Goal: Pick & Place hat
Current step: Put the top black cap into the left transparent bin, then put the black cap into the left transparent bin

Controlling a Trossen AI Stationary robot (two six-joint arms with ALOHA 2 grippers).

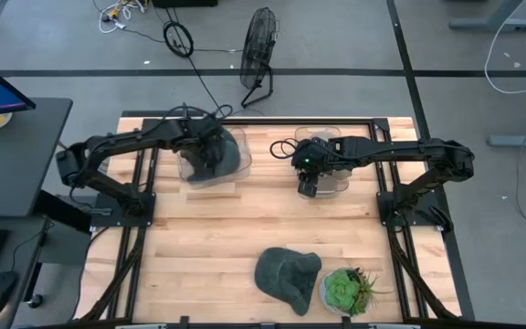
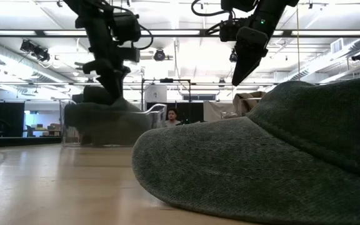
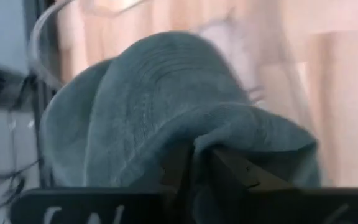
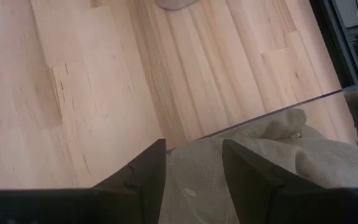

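Note:
A dark grey hat [image 1: 226, 155] lies in a clear bin [image 1: 188, 174] at the table's far left. My left gripper [image 3: 194, 165] reaches down into that bin and is shut on the hat [image 3: 160, 93]. A second grey hat [image 1: 286, 274] rests on its brim on the near part of the table and fills the low view [image 2: 280, 156]. My right gripper [image 4: 194, 165] is open and hovers over the near rim of another clear bin [image 1: 322, 135], which holds a beige hat [image 4: 291, 143]. It touches nothing. My left gripper pinches a raised fold of the grey hat's cloth [image 3: 229, 134] between its two fingers, coming from above and pointing down. One layer or several, I cannot tell. The rest of the hat sits bunched inside the clear bin [image 2: 74, 125].
A potted succulent [image 1: 347, 291] stands at the near edge, right beside the grey hat on the table. Bare wooden boards [image 1: 208, 238] spread between the bins and the near edge. A fan [image 1: 258, 50] and cables lie on the floor beyond the far edge.

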